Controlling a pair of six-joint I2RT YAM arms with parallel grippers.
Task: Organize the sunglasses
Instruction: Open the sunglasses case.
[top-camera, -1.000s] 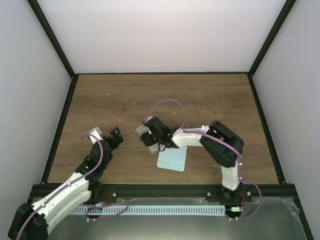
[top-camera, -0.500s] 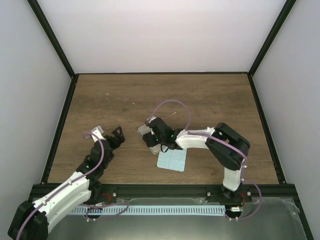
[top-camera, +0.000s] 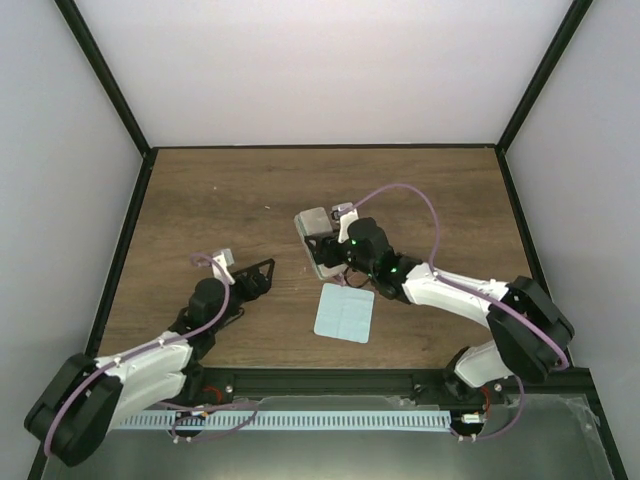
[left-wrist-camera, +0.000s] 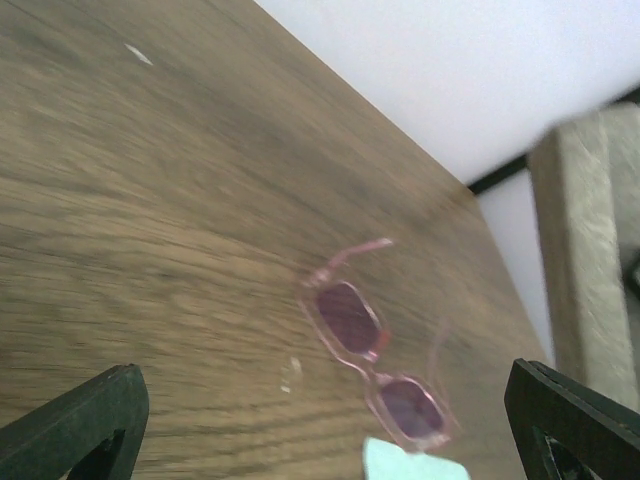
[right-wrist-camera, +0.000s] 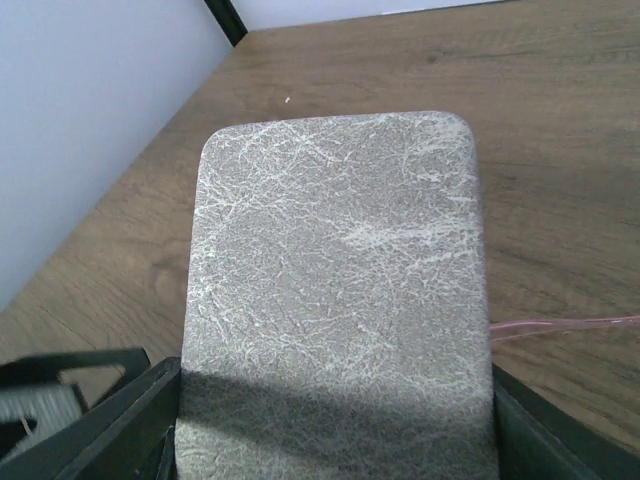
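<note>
The pink-lensed sunglasses (left-wrist-camera: 375, 345) lie unfolded on the wooden table, straight ahead of my left gripper (left-wrist-camera: 325, 392), which is open and empty with its fingers wide apart. In the top view my left gripper (top-camera: 257, 277) sits left of centre, pointing right. My right gripper (top-camera: 338, 243) is shut on the near end of the closed grey case (top-camera: 317, 236). The case (right-wrist-camera: 335, 280) fills the right wrist view between the fingers (right-wrist-camera: 105, 420). A thin pink arm of the sunglasses (right-wrist-camera: 565, 325) shows beside the case. I cannot make out the sunglasses in the top view.
A light blue square cloth (top-camera: 344, 312) lies flat near the table's front centre, and its corner (left-wrist-camera: 410, 465) touches the sunglasses in the left wrist view. A black frame rail (top-camera: 118, 250) edges the table, with white walls behind.
My right gripper has carried the case a little right and farther back. My left gripper has moved right toward the centre and now faces the sunglasses.
</note>
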